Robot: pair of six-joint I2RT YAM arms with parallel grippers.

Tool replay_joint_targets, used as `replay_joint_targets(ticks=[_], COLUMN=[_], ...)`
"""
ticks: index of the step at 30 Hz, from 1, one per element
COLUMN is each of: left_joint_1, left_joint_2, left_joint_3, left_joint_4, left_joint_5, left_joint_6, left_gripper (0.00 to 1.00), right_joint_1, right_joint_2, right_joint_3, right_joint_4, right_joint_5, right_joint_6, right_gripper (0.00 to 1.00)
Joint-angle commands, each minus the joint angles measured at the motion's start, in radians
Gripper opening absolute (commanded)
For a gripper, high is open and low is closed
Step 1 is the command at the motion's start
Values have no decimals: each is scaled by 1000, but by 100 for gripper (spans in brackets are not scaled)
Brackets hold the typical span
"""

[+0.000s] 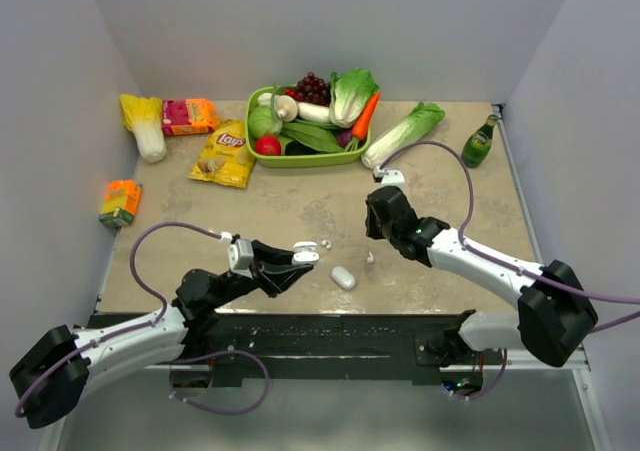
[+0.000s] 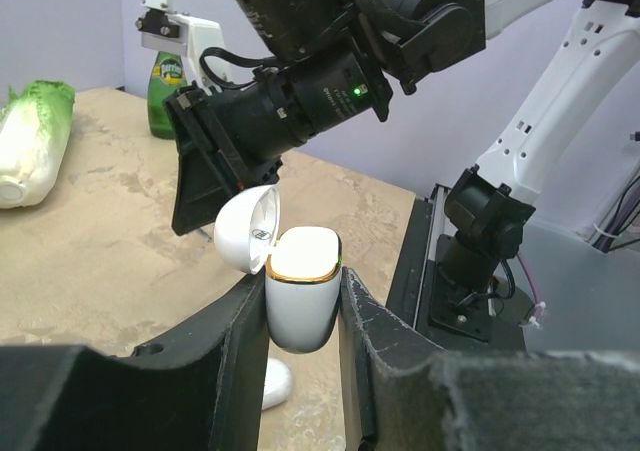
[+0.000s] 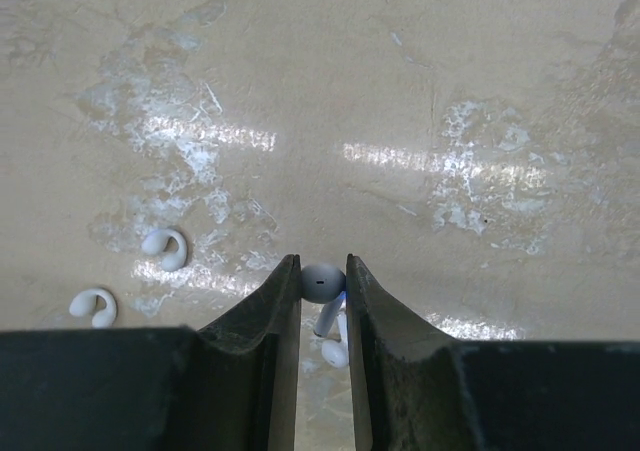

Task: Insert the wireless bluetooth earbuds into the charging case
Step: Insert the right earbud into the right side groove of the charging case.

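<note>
Top view first: left pincer was closed on the open charging case and held it well above the table. The right pincer pointed down at the table, just to the right of the case. A second white case lay on the table between the two arms, near the front edge.

From the left wrist, the charging case stood upright between the fingers and touched both of them. Its lid stood open to the left. The right arm hung close behind it.

From the right wrist, the right pincer was narrow and gripped one earbud by its round head, with the stem pointing down. Whether the stem touched the table, I could not tell. Two other earbuds lay on the table to the left, apart from each other and well clear of the fingers.
</note>
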Motion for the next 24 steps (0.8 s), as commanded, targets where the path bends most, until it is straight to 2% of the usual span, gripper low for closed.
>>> replay_joint_targets(ticks=[1,9,18,24], left_joint_1=[-4,-5,-5,-5], left_joint_2=[-38,-71,-42,1], left_joint_3=[-67,-10,53,83], left_joint_4=[24,-32,-52,-55], left_joint_5=[-23,-35,-25,-8], left_joint_6=[-1,0,-3,0], left_gripper=[0,0,0,0], right_joint_1=[2,15,15,9], right_joint_2=[-87,-173,-173,-135], right_joint_3=[3,64,117,124], right_joint_4=[36,1,-66,-56], right_joint_5=[17,-10,-64,-215], right_joint_6=[-45,-68,-45,23], right_gripper=[0,0,0,0])
